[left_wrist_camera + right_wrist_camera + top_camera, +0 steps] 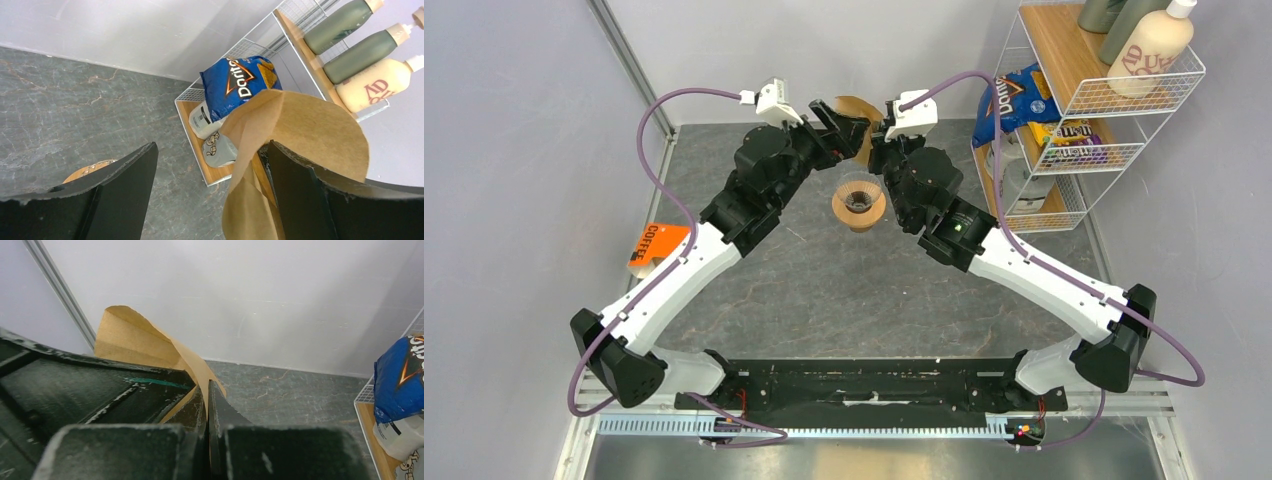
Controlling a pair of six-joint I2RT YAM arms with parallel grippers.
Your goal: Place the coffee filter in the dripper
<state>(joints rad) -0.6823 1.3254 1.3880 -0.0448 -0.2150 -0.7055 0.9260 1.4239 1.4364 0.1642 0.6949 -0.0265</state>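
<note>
pinching the coffee filter (130,335), the right claw (207,400) hides its lower part.

The flat orange packet (660,246) on the grey bench (824,290) reads "COFFEE". The crumpled blue crisp bag (240,82) in the white wire shelf (239,50) carries the "Doritos" logo. The cream plastic bottle (372,90) shows the letters "AD"; the rest cannot be read. A yellow sweet packet (1072,130) appears to read "m&m's".

Left white-and-black jointed arm (674,270): is stretching forward and inward; its black two-finger left gripper (210,165) is gaping wide. Right white-and-black jointed arm (1024,268): is mirroring it (wrists nearly meeting); its black right gripper (207,390) is pinching a thin tan paper coffee filter (130,335).
</note>
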